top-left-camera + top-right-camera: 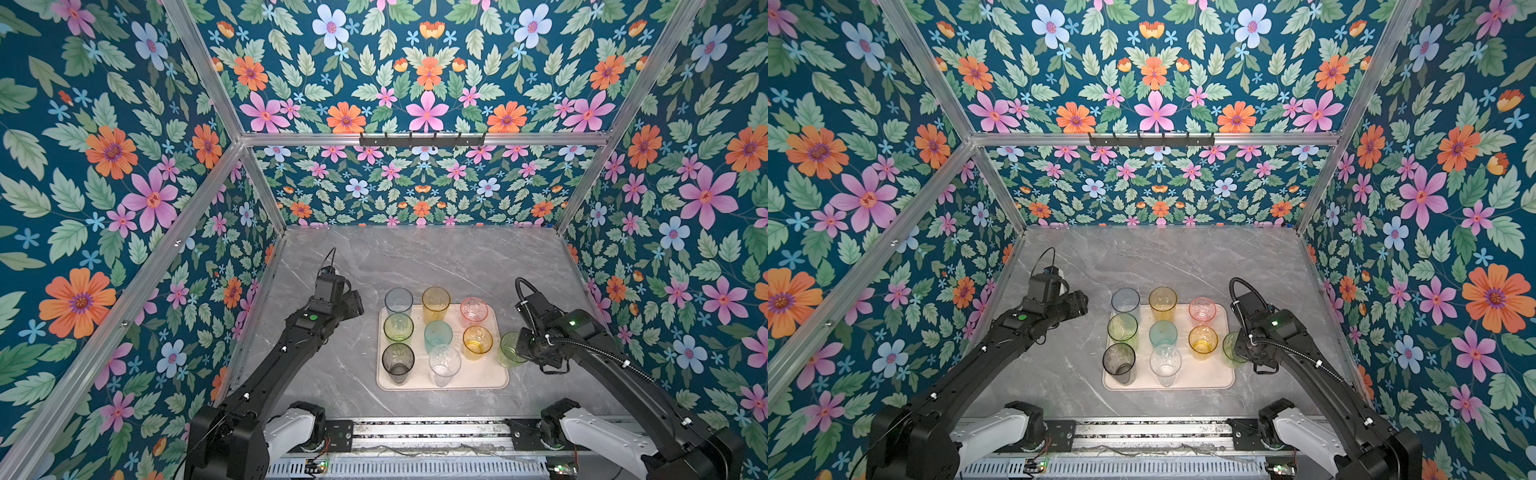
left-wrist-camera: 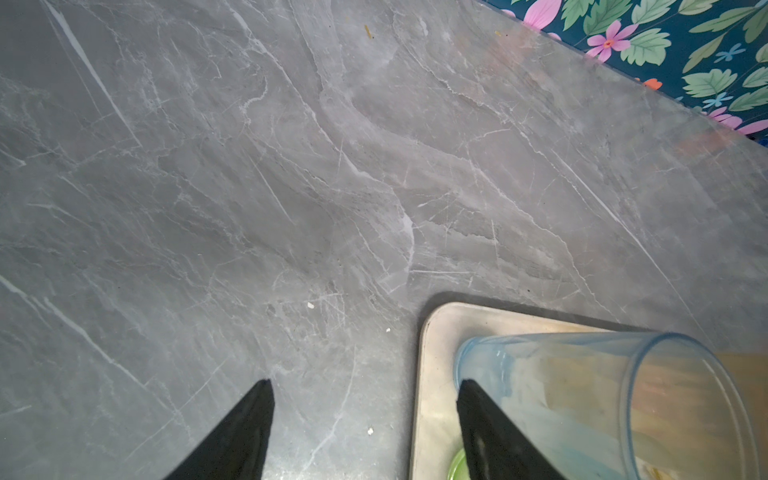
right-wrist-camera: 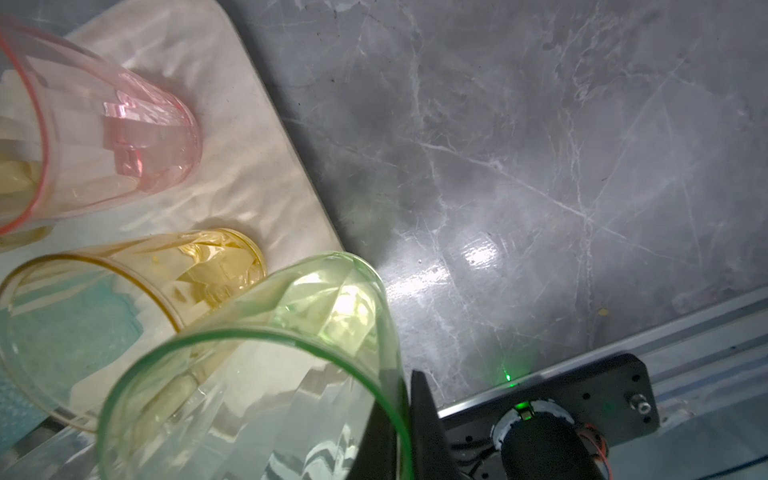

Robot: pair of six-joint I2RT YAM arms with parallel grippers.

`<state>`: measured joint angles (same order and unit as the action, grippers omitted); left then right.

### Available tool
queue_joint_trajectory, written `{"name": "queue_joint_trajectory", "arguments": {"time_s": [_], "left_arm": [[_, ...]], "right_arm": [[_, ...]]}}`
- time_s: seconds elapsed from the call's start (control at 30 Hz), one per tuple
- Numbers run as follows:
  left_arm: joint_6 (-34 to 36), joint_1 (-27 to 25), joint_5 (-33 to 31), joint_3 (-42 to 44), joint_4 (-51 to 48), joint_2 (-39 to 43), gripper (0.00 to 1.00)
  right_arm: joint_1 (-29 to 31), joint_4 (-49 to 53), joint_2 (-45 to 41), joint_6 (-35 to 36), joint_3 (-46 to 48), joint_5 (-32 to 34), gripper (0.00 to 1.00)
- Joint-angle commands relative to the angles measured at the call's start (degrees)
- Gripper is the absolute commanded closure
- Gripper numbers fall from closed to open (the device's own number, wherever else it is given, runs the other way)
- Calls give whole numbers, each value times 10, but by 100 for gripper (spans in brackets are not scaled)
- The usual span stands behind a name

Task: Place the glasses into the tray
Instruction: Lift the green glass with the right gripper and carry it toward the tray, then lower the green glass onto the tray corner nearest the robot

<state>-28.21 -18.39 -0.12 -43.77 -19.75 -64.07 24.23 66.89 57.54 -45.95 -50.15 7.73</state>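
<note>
A: Where is the green glass (image 1: 509, 351)?
B: At the right edge of the tray (image 1: 492, 376), just beside the short amber glass (image 1: 478, 341); eight other glasses stand on the tray.
A: And the right gripper (image 3: 405, 399)?
B: Pinched tight on the green glass's wall at the rim.
A: The left gripper (image 2: 365, 386)?
B: Fingers well apart, holding nothing; beside the blue-grey glass (image 2: 582, 395) at the tray's corner.

Grey marble-look tabletop (image 1: 415, 257), cream tray (image 1: 490, 376) flat on it, small pale specks (image 2: 310, 305) nearby, perhaps crumbs
</note>
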Motion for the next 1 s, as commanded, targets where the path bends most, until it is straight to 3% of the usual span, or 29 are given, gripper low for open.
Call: {"name": "queue_joint_trajectory", "arguments": {"time_s": [0.0,0.97], "left_arm": [[-2,0,1,0,11,2,27],[-8,0,12,14,20,10,27]], "right_arm": [[12,20,-2,-33,6,7,100],[196,-25,18,-114,47,12,100]]}}
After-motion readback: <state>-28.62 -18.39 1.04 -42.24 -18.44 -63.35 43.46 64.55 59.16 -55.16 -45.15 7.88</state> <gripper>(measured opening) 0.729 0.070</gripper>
